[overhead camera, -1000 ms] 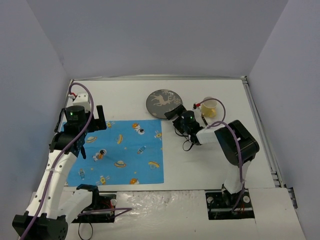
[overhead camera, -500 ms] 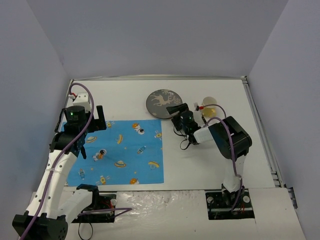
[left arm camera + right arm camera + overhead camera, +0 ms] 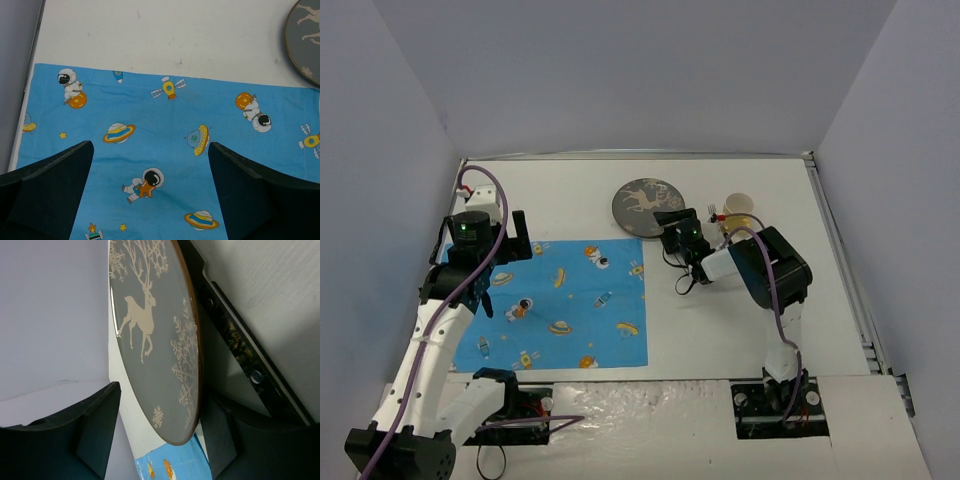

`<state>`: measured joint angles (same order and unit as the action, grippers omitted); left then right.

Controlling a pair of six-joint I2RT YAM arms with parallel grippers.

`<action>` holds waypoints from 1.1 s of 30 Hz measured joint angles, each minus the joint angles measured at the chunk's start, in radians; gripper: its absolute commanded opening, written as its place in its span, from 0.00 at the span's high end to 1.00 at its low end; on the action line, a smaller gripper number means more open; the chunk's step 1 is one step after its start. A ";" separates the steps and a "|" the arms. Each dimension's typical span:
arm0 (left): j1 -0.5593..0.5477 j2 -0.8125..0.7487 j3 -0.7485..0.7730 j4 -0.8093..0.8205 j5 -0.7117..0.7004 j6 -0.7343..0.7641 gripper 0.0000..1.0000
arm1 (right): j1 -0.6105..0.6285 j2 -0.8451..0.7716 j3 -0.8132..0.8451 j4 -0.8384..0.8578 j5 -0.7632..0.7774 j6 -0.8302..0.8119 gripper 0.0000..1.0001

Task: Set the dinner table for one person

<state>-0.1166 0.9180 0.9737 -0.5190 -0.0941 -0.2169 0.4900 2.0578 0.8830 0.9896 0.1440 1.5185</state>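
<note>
white surface [image 3: 720,330] carries everything. blue placemat [image 3: 560,305] flat on left half, nothing on it. deer plate [image 3: 645,205] off the mat, just past its far right corner, near yellow cup [image 3: 738,206]. Step in hand: plate pickup. right gripper [image 3: 159,390] part-open, astride plate's near rim, gap visible at top face, no clamp seen. left gripper [image 3: 150,147] wide, empty, above mat. Next, likely: pinch rim, lift level, carry to mat centre. Thin rim may slip.
</note>
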 measured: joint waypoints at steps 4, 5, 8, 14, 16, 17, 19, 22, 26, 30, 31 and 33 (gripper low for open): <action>-0.001 0.000 0.000 0.000 0.000 0.000 0.03 | 0.000 0.016 0.002 0.009 0.000 0.019 0.55; -0.002 0.000 0.000 0.000 -0.001 0.000 0.03 | -0.001 0.017 0.003 0.007 0.000 0.019 0.59; -0.001 0.000 0.000 0.000 -0.001 0.000 0.03 | -0.001 0.025 0.003 0.000 0.001 0.025 0.65; -0.001 0.000 0.000 0.000 -0.002 0.000 0.03 | -0.003 0.041 0.002 0.016 0.000 0.039 0.74; -0.001 0.000 0.000 0.000 -0.002 0.000 0.03 | -0.006 0.051 0.001 0.032 -0.001 0.048 0.81; -0.001 0.000 0.000 0.000 -0.002 0.000 0.03 | -0.007 0.058 0.000 0.041 -0.002 0.053 0.87; -0.002 0.000 0.000 0.000 -0.003 0.000 0.03 | -0.007 0.068 -0.003 0.056 -0.002 0.059 0.96; -0.002 0.000 0.000 0.000 -0.004 0.000 0.03 | -0.009 0.076 -0.010 0.074 -0.002 0.059 1.00; -0.002 0.001 0.000 0.000 -0.006 0.000 0.03 | -0.012 0.078 -0.031 0.114 -0.002 0.048 1.00; -0.002 0.001 -0.001 0.000 -0.008 0.000 0.03 | -0.013 0.078 -0.061 0.164 -0.002 0.034 1.00; -0.002 0.001 -0.001 0.000 -0.008 0.000 0.03 | -0.014 0.076 -0.070 0.174 -0.003 0.029 1.00; -0.002 0.001 -0.001 0.000 -0.008 0.000 0.03 | -0.015 0.062 -0.095 0.188 -0.007 0.019 1.00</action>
<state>-0.1188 0.9192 0.9730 -0.5188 -0.1020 -0.2169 0.4751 2.1195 0.7884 1.1774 0.1370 1.5379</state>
